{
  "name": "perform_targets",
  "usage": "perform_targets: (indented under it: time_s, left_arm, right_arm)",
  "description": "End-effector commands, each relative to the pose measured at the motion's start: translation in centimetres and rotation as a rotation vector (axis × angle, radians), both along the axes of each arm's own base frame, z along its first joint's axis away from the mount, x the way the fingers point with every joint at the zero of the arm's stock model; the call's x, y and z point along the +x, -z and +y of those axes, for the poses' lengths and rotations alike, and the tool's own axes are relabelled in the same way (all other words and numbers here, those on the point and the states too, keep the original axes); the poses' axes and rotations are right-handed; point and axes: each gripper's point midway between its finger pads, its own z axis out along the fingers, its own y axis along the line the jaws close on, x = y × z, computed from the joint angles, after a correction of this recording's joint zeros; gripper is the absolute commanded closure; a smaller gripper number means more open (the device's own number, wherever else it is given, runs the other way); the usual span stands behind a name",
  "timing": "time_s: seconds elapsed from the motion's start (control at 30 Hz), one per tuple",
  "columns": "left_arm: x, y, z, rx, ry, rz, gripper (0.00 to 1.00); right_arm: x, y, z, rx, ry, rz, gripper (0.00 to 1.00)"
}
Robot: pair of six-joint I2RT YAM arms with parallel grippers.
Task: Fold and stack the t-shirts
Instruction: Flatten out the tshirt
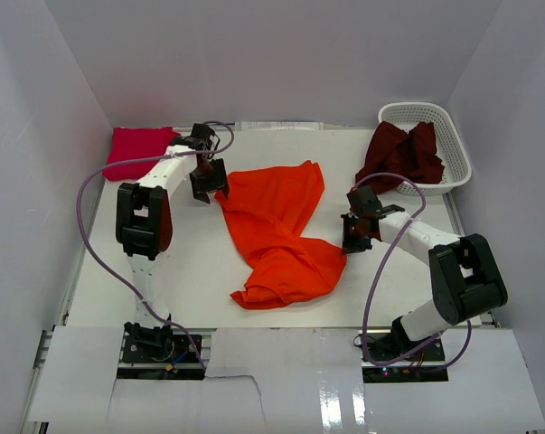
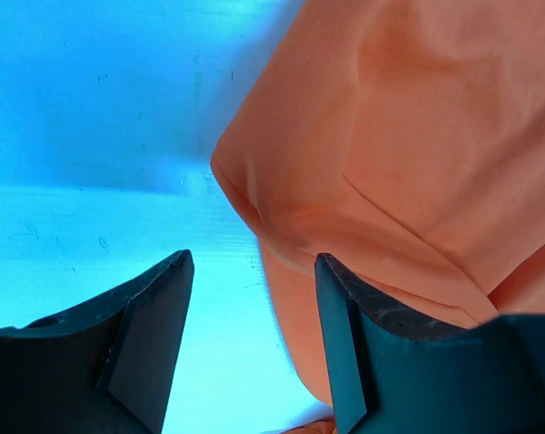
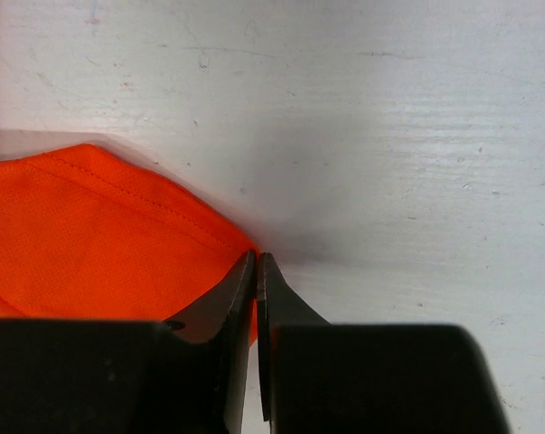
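The bright orange t-shirt (image 1: 277, 231) lies crumpled and partly spread in the middle of the table. My left gripper (image 1: 209, 192) is open at its far left corner; in the left wrist view (image 2: 254, 262) one finger (image 2: 353, 344) lies over the orange cloth (image 2: 408, 136), the other over bare table. My right gripper (image 1: 353, 242) is shut at the shirt's right corner; in the right wrist view (image 3: 256, 258) a sliver of the orange hem (image 3: 82, 235) shows between its fingers. The magenta-pink t-shirt (image 1: 138, 150) lies folded at the far left. The dark maroon t-shirt (image 1: 403, 154) hangs half out of the basket.
The white lattice basket (image 1: 455, 136) stands at the far right corner. White walls close in the white table (image 1: 200, 271) on three sides. Cables loop beside both arms.
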Motion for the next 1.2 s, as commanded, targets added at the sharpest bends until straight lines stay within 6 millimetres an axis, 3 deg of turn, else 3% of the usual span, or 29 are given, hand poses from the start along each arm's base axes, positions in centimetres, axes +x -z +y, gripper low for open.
perform_targets:
  time_s: [0.0, 0.23, 0.53, 0.83, 1.0, 1.1, 1.17]
  left_arm:
    - [1.0, -3.2, 0.4, -0.025, -0.025, -0.12, 0.33]
    - [2.1, -1.8, 0.5, -0.08, -0.043, -0.092, 0.32]
    - [4.9, -2.0, -0.6, -0.135, -0.051, -0.123, 0.33]
    - [3.8, -0.2, -1.5, -0.174, -0.043, -0.065, 0.34]
    - [3.6, 0.7, -1.6, -0.186, -0.035, -0.054, 0.59]
    - [3.4, 1.3, -2.5, -0.228, -0.013, -0.029, 0.66]
    - [2.9, 1.7, -4.0, -0.308, 0.02, 0.002, 0.91]
  right_arm:
    - [1.4, -2.5, 0.2, 0.005, -0.028, -0.038, 0.92]
    - [3.4, -6.0, -1.3, 0.003, 0.005, -0.083, 0.92]
    - [1.9, -7.4, -2.0, 0.039, 0.007, -0.092, 0.92]
    - [1.8, -8.6, -3.1, 0.043, 0.022, -0.121, 0.92]
    - [2.0, -9.2, -3.3, 0.047, 0.025, -0.133, 0.92]
    - [2.6, -10.0, -3.4, 0.055, 0.03, -0.156, 0.92]
    - [3.7, -11.3, -3.3, 0.069, 0.031, -0.187, 0.92]
